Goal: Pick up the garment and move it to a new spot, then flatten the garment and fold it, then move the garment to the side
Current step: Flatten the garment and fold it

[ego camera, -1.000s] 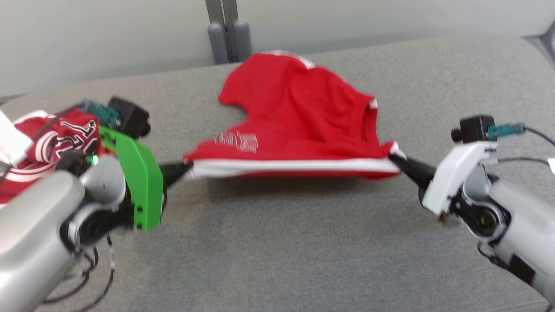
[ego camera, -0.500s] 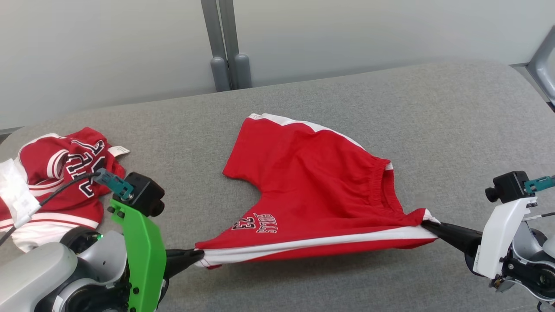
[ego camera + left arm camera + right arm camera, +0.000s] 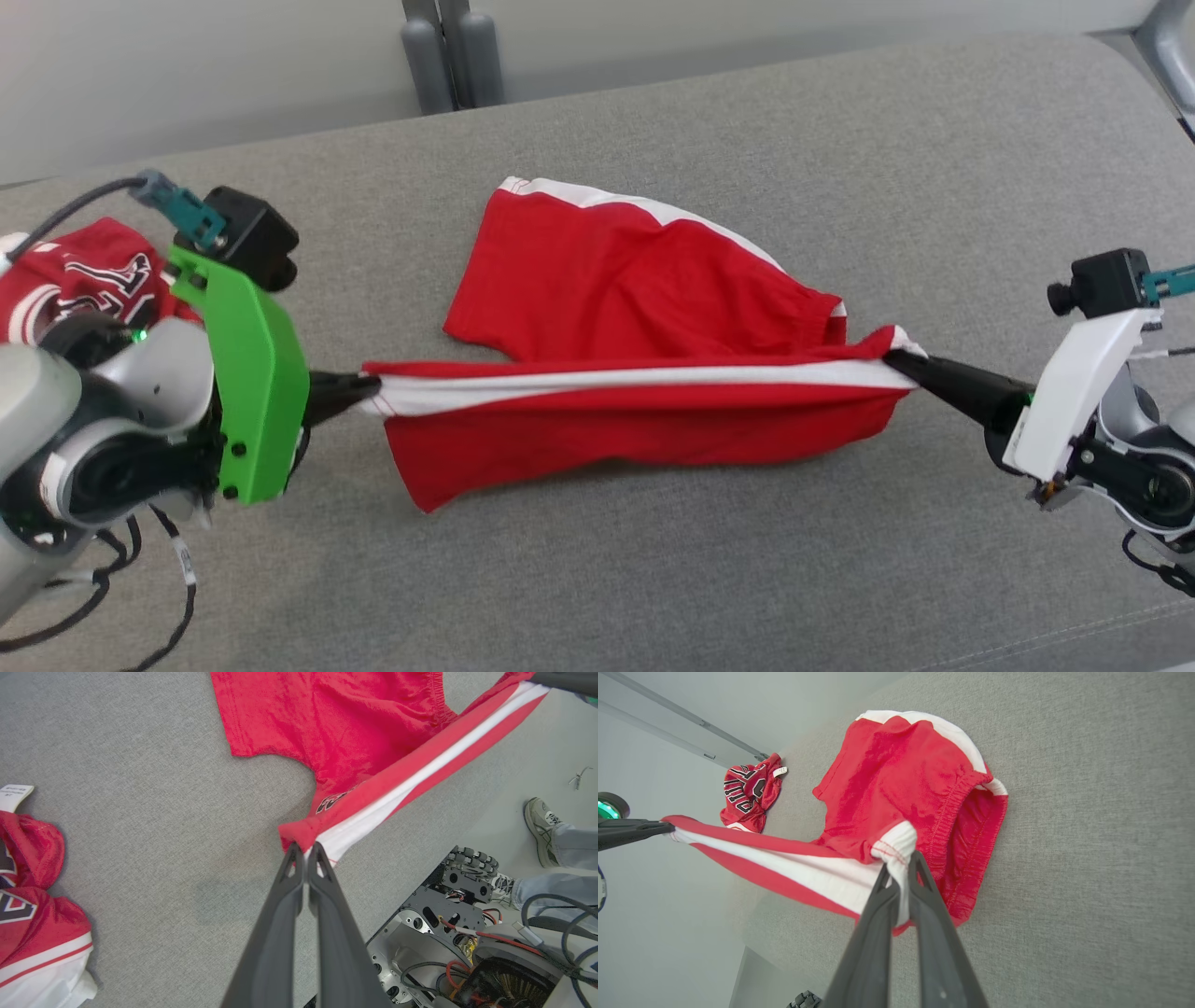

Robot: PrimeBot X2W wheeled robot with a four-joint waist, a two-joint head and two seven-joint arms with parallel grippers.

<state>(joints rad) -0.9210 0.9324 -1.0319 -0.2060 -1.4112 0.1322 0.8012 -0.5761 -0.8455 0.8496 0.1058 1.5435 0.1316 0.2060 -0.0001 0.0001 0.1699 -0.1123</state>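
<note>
My left gripper [image 3: 369, 387] is clamped tight, its two dark fingers pinching the hem corner of the red shorts [image 3: 635, 289] right at the end of the white stripe [image 3: 644, 378]. In the left wrist view the cloth bunches between the fingertips [image 3: 293, 851], with a bit of black lettering showing just above the stripe. My right gripper [image 3: 898, 359] is closed as well, biting the other end of that stripe at the elastic waistband [image 3: 945, 821].

Between the two grips the striped side seam runs taut and nearly level, lifted off the grey fabric surface [image 3: 840, 168]. One red panel hangs below the stripe on the side nearer me. The far leg lies flat on the surface behind it, its own white band along the outer edge.

Out past the left arm's green bracket [image 3: 247, 373], a crumpled red jersey [image 3: 84, 271] with black and white lettering sits near the left end of the surface, well apart from the shorts. Two grey posts [image 3: 448, 56] stand at the far edge. The left wrist view also catches the robot's base [image 3: 458, 914] and a person's shoe [image 3: 539, 830] on the floor.
</note>
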